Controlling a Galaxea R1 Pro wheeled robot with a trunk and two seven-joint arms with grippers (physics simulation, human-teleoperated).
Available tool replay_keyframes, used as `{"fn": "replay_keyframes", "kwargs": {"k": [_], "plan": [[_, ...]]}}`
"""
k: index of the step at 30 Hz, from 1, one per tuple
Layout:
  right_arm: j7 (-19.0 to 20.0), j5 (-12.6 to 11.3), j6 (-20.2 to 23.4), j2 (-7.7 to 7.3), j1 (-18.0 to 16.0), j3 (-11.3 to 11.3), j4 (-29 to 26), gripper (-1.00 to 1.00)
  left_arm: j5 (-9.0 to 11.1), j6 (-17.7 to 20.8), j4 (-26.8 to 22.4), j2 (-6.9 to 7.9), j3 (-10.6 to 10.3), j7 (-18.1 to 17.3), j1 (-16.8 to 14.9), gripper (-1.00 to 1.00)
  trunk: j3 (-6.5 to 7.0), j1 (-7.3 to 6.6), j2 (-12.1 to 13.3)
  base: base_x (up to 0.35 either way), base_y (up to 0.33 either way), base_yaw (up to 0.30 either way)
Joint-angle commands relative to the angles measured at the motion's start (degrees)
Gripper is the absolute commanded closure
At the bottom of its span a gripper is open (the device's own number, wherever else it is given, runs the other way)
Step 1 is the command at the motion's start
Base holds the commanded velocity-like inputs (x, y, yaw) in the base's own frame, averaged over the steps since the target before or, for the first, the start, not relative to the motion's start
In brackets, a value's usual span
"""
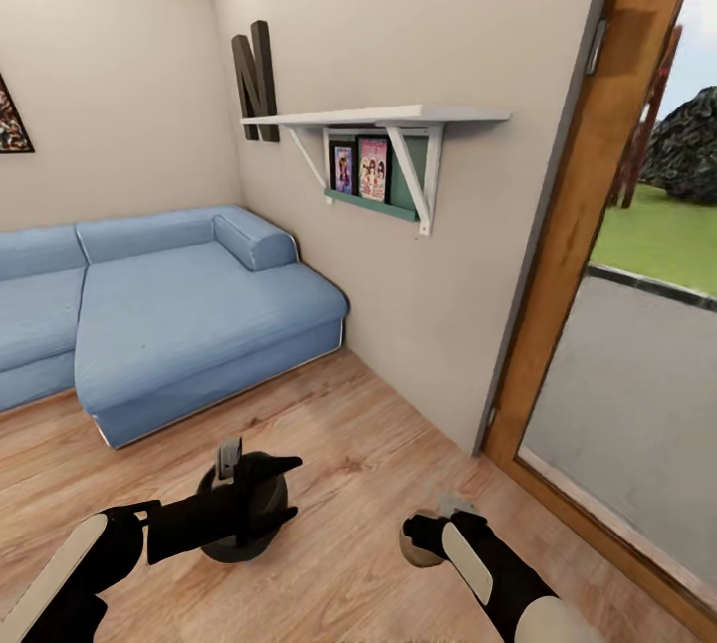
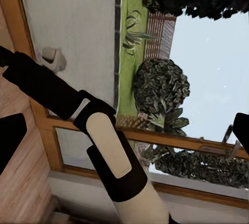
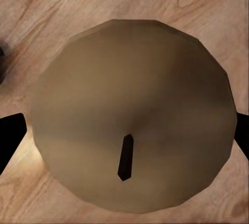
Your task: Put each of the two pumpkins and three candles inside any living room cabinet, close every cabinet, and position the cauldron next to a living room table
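- Looking down at a warm wood-plank floor, with a blue fabric sofa against the cream wall and a white shelf with a few books under it.
- My left gripper is empty above the floor, only overlapping the cauldron in the head view, a round black pot sitting low on the floor. The fingers are spread open with nothing between them, and neither touches the pot.
- My right gripper has a candle between its black fingertips, one on each side and spread about as wide as the candle. Its top is a faceted, tan-cream disc with a short dark wick.
- In the head view that candle peeks out pale just under my right wrist, near the cauldron.
- Wooden-framed glass door on my right, grass and shrubs outside.
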Motion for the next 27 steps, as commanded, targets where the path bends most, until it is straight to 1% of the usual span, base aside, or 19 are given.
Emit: {"fn": "replay_keyframes", "kwargs": {"k": [1, 5, 12, 16, 20, 27], "plan": [[-0.53, -0.72, -0.02, -0.29, -0.06, 0.36, -0.06, 1.00, 0.59, -0.01, -0.06, 0.06, -0.02, 0.56, -0.02, -1.00, -0.10, -0.01, -0.03, -0.080, -0.152, -0.248], [-0.64, -1.00, -0.13, -0.90, -0.06, 0.37, -0.06, 1.00, 0.63, -0.02, -0.07, 0.01, -0.09, 0.54, -0.02, -1.00, -0.31, -0.01, -0.03, -0.101, -0.157, -0.243], [-0.63, -1.10, -0.11, -1.08, -0.06, 0.30, -0.06, 1.00, 0.66, -0.02, -0.07, -0.08, -0.11, 0.53, -0.04, -1.00, -0.60, -0.01, -0.03, -0.115, -0.131, -0.251], [-0.54, -1.13, -0.11, -1.21, -0.06, 0.29, -0.04, 1.00, 0.67, -0.02, -0.07, -0.09, -0.11, 0.49, -0.02, -1.00, -0.75, -0.01, -0.03, -0.041, -0.033, -0.256], [-0.45, -1.21, -0.14, -1.78, -0.06, 0.28, -0.03, 1.00, 0.67, -0.02, -0.07, -0.09, -0.12, 0.48, -0.04, -1.00, -0.92, -0.01, -0.03, -0.008, -0.006, -0.256], [-0.33, -1.21, -0.11, -1.89, -0.06, 0.29, -0.03, 1.00, 0.67, -0.01, -0.07, -0.09, -0.12, 0.47, -0.02, -1.00, -1.24, -0.01, -0.03, -0.001, -0.001, -0.255]]}}
